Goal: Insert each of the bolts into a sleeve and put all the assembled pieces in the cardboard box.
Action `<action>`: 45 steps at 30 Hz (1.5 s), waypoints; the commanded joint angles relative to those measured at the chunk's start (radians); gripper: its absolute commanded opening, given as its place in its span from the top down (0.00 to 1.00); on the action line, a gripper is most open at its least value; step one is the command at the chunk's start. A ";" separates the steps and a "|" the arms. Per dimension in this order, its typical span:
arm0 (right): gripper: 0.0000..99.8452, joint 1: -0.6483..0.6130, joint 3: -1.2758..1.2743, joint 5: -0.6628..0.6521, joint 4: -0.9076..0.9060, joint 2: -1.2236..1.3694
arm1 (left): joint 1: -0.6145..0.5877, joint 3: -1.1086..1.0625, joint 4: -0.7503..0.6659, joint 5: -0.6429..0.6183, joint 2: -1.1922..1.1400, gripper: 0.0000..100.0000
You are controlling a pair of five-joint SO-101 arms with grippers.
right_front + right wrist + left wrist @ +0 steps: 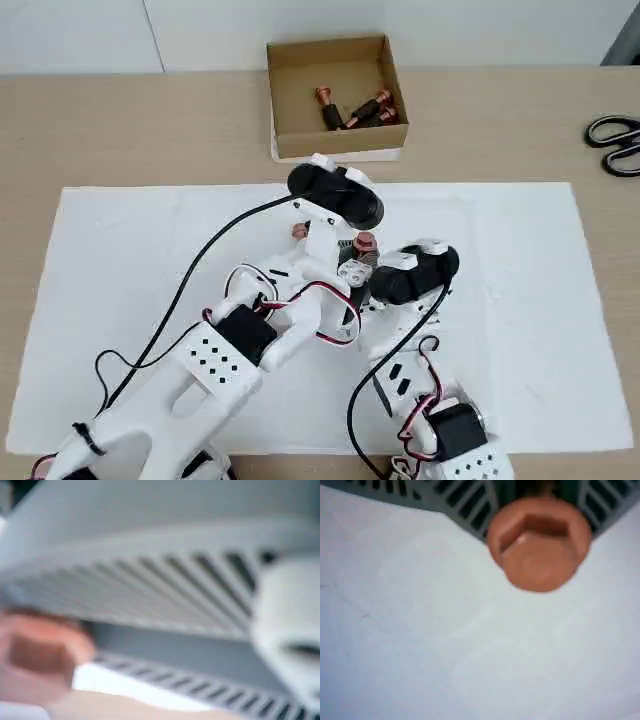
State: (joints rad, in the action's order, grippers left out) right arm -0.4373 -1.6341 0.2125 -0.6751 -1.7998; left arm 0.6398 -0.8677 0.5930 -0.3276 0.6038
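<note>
probably treat the bolt [365,242] as light, stiff and slick, pinching its shank under the copper head, over the white sheet [520,300] between left tool [338,252] and right tool [366,268], with no telling whether either grips or gapes.

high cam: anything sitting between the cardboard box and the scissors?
No. In the high view, the stretch from the cardboard box across to the scissors is bare wooden tabletop.
</note>
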 commanded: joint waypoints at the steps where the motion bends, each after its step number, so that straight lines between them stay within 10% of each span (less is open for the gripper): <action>1: 1.00 0.015 0.025 0.008 0.027 -0.016 | 0.000 0.004 0.043 0.015 0.021 0.99; 30: 1.00 0.012 0.025 0.008 0.027 -0.016 | -0.025 0.050 0.195 0.015 0.149 0.82; 45: 1.00 0.076 0.018 0.002 0.054 -0.015 | -0.523 0.124 0.193 0.012 0.333 0.82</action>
State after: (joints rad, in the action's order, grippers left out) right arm -0.4051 -1.6341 0.2110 -0.6751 -1.7998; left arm 0.2547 -0.8109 0.7864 -0.3214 0.8984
